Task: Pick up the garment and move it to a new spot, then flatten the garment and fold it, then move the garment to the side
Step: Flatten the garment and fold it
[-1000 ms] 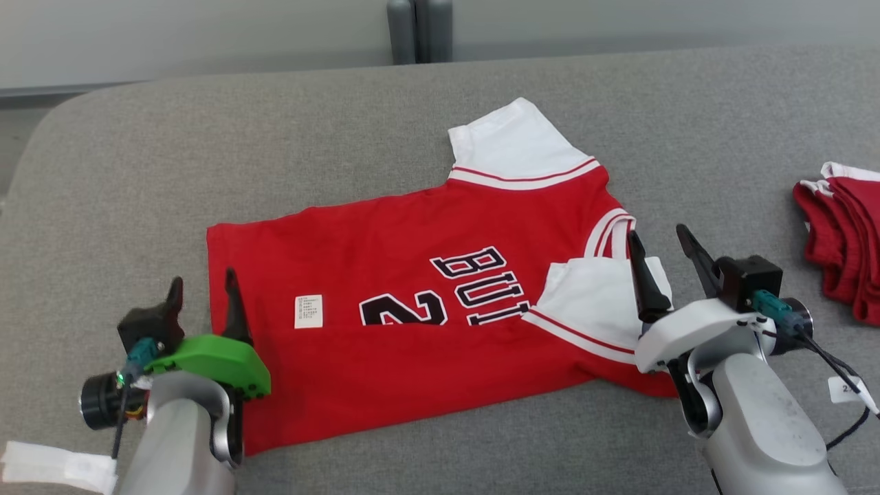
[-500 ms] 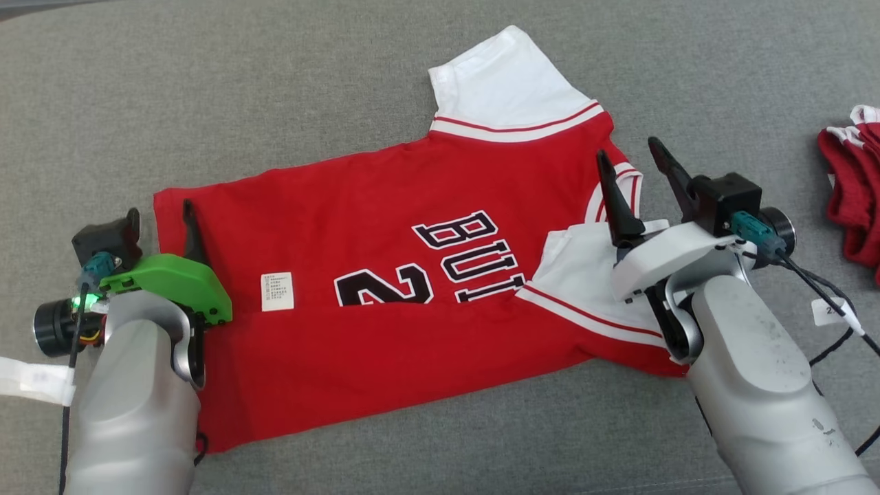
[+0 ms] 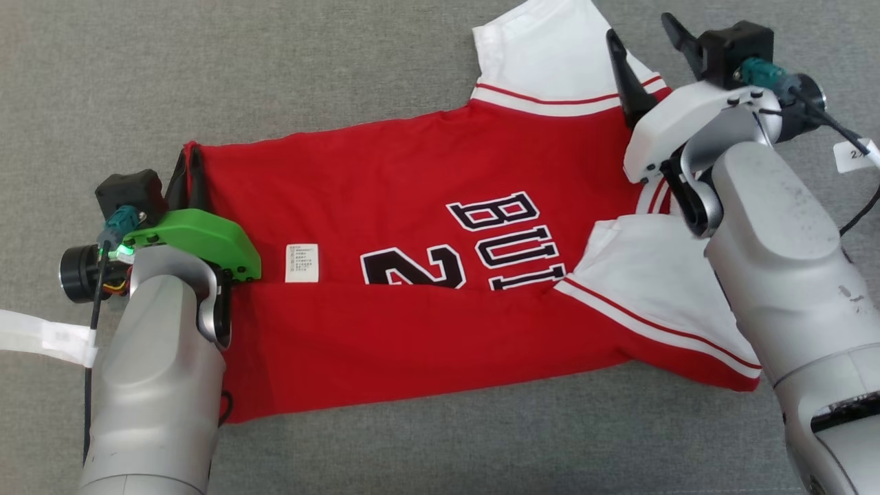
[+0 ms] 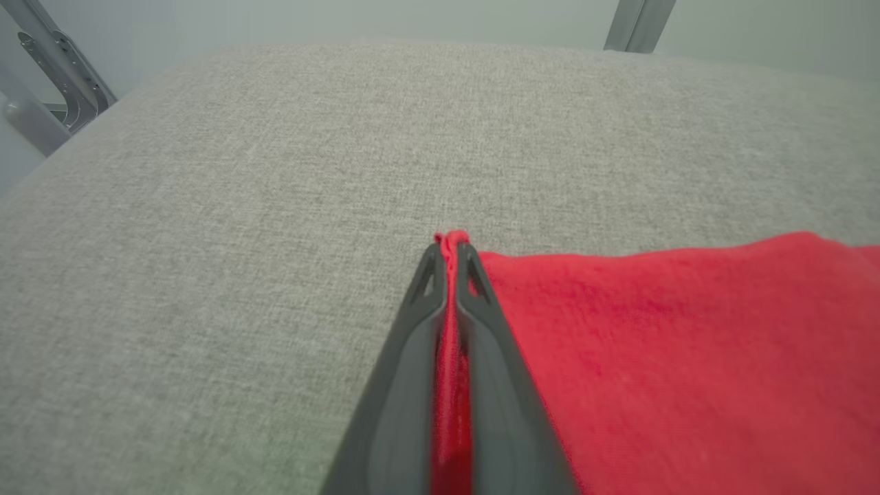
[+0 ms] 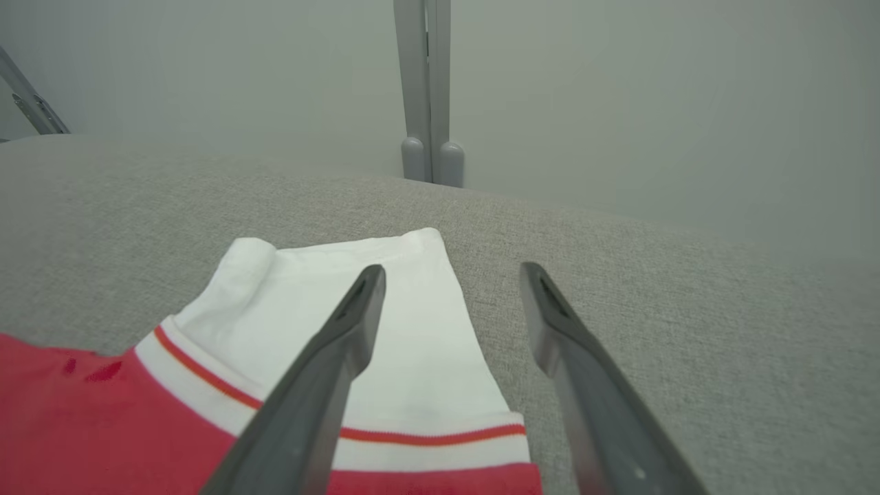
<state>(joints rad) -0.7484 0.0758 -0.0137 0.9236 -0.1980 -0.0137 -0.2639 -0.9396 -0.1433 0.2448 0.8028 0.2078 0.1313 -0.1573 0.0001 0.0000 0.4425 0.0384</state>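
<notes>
The garment [image 3: 412, 227] is a red jersey with white sleeves and dark lettering, lying spread on the grey cushion [image 3: 275, 69], its near side folded over part of the print. My left gripper [image 3: 187, 165] is shut on the jersey's far hem corner; in the left wrist view red cloth [image 4: 450, 357] is pinched between the two fingers [image 4: 405, 357]. My right gripper [image 3: 639, 38] stands open over the far white sleeve [image 5: 357, 282], one finger above the sleeve and the other past its edge, above bare cushion.
A white paper tag [image 3: 45, 337] hangs from the left arm's cable. Beyond the cushion's far edge stand a grey post [image 5: 423, 89] and a pale wall. Metal frame bars [image 4: 48, 75] show past the cushion's left corner.
The head camera tilted down. My left gripper closed on the hem corner. My right gripper moved from beside the collar to over the far sleeve, still open.
</notes>
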